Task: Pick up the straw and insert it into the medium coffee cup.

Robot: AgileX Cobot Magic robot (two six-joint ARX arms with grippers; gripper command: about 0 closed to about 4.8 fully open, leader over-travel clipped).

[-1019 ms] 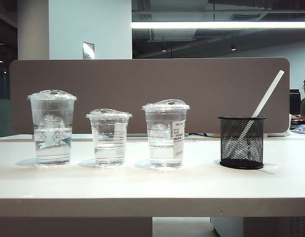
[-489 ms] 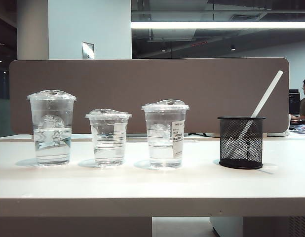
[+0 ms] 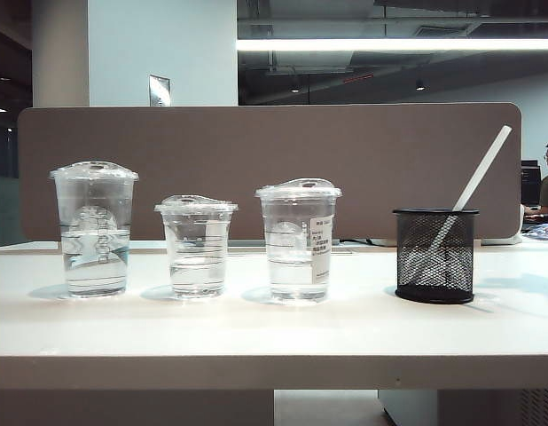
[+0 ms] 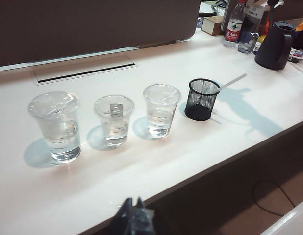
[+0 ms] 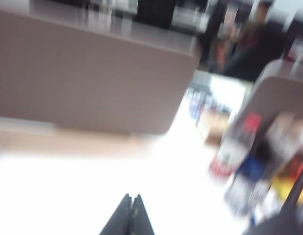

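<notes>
Left wrist view: straw far from end effector.

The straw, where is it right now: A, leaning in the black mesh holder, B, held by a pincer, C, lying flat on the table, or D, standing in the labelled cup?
A: the straw leans inside the black mesh holder, its top sticking out above the rim.
</notes>
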